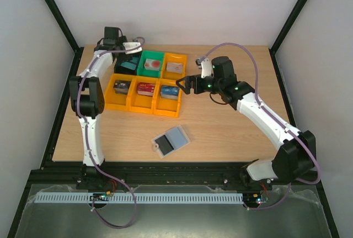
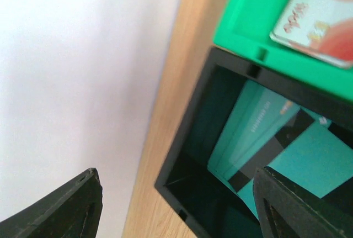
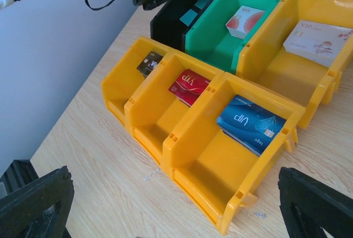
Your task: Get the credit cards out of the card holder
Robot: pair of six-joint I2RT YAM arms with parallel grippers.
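Teal card [image 2: 242, 122] lies in black bin [image 2: 198, 122] under my left jaws, spread empty; right jaws likewise, near yellow bins [image 3: 187, 155].

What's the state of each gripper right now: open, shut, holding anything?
Left gripper: open, holding nothing, by the black bin.
Right gripper: open, holding nothing.

Pale wooden table [image 1: 231, 133], plain white walls [image 1: 182, 6], black frame posts [image 1: 55, 14]
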